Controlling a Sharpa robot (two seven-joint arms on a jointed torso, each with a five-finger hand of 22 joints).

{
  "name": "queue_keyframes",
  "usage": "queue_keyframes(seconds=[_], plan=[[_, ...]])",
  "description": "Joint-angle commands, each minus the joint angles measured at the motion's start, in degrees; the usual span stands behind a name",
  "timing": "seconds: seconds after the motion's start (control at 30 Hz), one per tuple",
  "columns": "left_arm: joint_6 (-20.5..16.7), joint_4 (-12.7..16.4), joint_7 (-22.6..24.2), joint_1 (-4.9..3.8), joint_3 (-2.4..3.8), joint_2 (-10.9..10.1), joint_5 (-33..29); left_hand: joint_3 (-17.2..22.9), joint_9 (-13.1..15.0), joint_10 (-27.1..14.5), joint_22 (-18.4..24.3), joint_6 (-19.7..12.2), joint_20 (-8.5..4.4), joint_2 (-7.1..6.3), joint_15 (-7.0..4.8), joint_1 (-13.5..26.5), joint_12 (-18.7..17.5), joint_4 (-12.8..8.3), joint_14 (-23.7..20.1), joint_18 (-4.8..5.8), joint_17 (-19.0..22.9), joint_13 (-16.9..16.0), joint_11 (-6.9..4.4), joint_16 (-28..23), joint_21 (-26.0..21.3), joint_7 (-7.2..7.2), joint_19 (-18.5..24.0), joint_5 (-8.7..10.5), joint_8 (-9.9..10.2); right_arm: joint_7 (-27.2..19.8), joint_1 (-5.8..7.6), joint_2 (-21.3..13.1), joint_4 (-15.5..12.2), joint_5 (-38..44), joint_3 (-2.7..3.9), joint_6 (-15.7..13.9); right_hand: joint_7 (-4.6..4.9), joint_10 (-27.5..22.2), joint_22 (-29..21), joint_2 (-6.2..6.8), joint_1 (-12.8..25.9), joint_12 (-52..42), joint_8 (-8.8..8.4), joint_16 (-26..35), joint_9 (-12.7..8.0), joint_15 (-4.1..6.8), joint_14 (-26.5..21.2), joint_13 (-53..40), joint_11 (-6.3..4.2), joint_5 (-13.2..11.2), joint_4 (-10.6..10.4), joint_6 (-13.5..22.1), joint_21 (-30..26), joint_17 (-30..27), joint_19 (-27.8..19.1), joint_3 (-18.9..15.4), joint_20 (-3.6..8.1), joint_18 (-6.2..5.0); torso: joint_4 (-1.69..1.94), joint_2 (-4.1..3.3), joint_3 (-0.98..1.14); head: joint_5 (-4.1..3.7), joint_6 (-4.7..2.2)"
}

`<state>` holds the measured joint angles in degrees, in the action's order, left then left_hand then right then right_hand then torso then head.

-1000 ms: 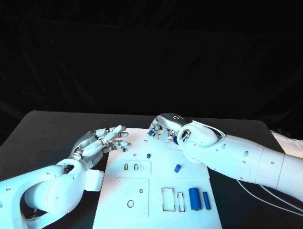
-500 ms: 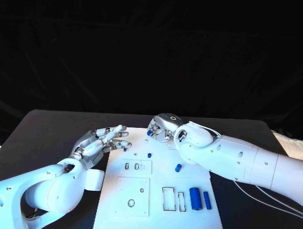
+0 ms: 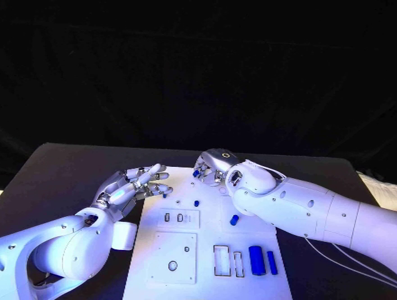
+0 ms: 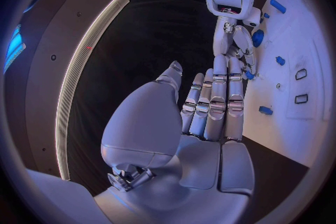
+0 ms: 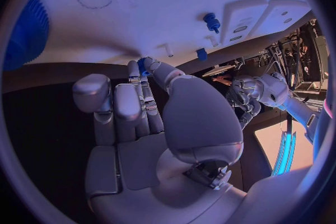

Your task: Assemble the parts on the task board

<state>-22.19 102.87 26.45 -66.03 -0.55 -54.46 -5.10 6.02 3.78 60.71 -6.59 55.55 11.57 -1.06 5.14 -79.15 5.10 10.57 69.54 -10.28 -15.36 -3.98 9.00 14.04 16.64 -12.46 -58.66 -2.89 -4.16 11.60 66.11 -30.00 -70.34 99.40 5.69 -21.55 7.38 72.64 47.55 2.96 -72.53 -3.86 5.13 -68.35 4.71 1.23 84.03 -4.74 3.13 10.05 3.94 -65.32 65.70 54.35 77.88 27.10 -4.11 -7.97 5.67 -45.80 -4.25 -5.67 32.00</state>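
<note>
Count: 1 table (image 3: 63, 169), 1 white board (image 3: 207, 278), 6 blue pieces, 2 hands (left hand (image 3: 130, 187), right hand (image 3: 214, 167)).
Pieces: thick bar (image 3: 257, 260) and thin bar (image 3: 271, 262) at the board's 5 o'clock; stub (image 3: 234, 220) mid-board; peg (image 3: 197, 202) toward 12; chip (image 3: 164, 195) at 10; pinched piece (image 3: 196, 174) in the right hand's fingers at 12.

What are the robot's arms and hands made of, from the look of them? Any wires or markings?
Both arms are smooth white shells with rounded joints and small dark dots like screw holes. The left hand and right hand are silver metal with segmented fingers. The right hand's back carries a small ring mark. Thin pale cables trail beneath the right arm.
</note>
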Motion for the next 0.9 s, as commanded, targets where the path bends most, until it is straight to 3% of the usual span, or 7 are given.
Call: queue_keyframes(seconds=[0.03,0.3,0.4,0.5,0.57,0.9], plan=[[0.57,0.14,0.16,-0.12,0.05,0.12,-0.17,-0.12,-0.06,-0.4,0.09,-0.05,0.01,0.11,0.26,-0.33,-0.32,-0.29,-0.22,-0.13,-0.05,0.09,0.19,0.16,-0.03,-0.31,-0.18,-0.08,0.23,1.66,-0.02,0.08,0.2,1.39,0.01,1.2,-0.17,0.22,0.09,0.36,0.23,0.24,0.31,-0.32,2.21,0.41,1.34,-0.06,0.16,-0.29,-0.42,-0.55,0.39,-0.03,0.01,-0.17,-0.02,0.84,0.03,-0.02,-0.03,0.01,0.02],[0.65,0.06,0.03,-0.12,0.05,0.16,-0.17,-0.11,-0.06,-0.43,0.11,-0.08,0.03,0.11,0.28,-0.35,-0.36,-0.34,-0.28,-0.12,-0.1,0.08,0.21,0.14,-0.05,-0.32,-0.16,-0.08,0.26,1.7,-0.01,0.36,0.49,1.1,0.01,1.43,0.17,-0.86,-0.78,1.25,0.87,0.45,-0.3,0.31,2.25,0.16,0.92,0.14,0.45,-0.4,-1.28,0.28,0.02,-1.18,-0.73,-0.44,-0.2,0.67,0.18,0.0,-0.05,-0.22,0.08],[0.66,0.02,-0.01,-0.12,0.05,0.18,-0.17,-0.11,-0.06,-0.43,0.11,-0.08,0.03,0.11,0.28,-0.35,-0.36,-0.34,-0.28,-0.12,-0.1,0.08,0.21,0.14,-0.05,-0.32,-0.16,-0.08,0.26,1.53,-0.01,0.38,0.7,0.42,0.01,0.68,1.44,-4.32,-3.2,2.79,1.73,0.51,-1.66,2.04,1.76,-0.81,0.13,0.83,1.57,-0.64,-2.15,2.88,-1.46,-3.73,-2.13,-0.97,-0.86,0.39,0.18,0.0,-0.08,-0.17,0.14],[0.58,-0.02,-0.06,-0.12,0.05,0.19,-0.19,-0.1,-0.06,-0.45,0.12,-0.1,0.04,0.11,0.29,-0.36,-0.38,-0.35,-0.31,-0.12,-0.12,0.08,0.22,0.13,-0.06,-0.33,-0.15,-0.08,0.27,1.49,0.01,0.32,0.86,-0.24,0.0,0.03,3.02,-7.95,-5.02,4.2,1.82,0.4,-1.7,3.3,0.78,-2.02,-0.33,1.03,2.96,-1.67,-2.79,7.17,-2.69,-5.57,-3.43,-2.06,-1.97,0.15,0.2,-0.02,-0.07,-0.18,0.17],[0.54,-0.06,-0.1,-0.12,0.05,0.19,-0.25,-0.1,-0.06,-0.49,0.13,-0.14,0.05,0.11,0.31,-0.37,-0.42,-0.39,-0.38,-0.12,-0.16,0.08,0.24,0.1,-0.08,-0.35,-0.12,-0.08,0.29,1.47,0.01,0.21,0.93,-0.7,0.0,-0.39,3.36,-8.79,-5.32,4.55,1.59,0.36,-1.71,3.45,0.42,-2.27,-0.35,0.95,3.42,-2.16,-3.06,8.74,-2.87,-5.86,-3.75,-2.77,-2.4,0.02,0.19,-0.01,-0.06,-0.22,0.11],[0.45,-0.17,-0.14,-0.12,0.04,0.1,-0.37,-0.1,-0.06,-0.6,0.17,-0.26,0.09,0.13,0.37,-0.34,-0.52,-0.43,-0.54,-0.11,-0.25,0.09,0.31,0.03,-0.13,-0.43,-0.06,-0.08,0.35,1.34,0.0,-2.6,-1.38,-1.89,-0.01,-2.47,3.52,-9.08,-5.67,4.62,0.99,0.14,-1.59,3.73,0.0,-2.45,-0.42,0.75,3.51,-2.24,-3.65,10.48,-3.01,-6.44,-4.12,-3.96,-2.81,-0.21,0.19,-0.05,0.03,-0.07,0.07]])
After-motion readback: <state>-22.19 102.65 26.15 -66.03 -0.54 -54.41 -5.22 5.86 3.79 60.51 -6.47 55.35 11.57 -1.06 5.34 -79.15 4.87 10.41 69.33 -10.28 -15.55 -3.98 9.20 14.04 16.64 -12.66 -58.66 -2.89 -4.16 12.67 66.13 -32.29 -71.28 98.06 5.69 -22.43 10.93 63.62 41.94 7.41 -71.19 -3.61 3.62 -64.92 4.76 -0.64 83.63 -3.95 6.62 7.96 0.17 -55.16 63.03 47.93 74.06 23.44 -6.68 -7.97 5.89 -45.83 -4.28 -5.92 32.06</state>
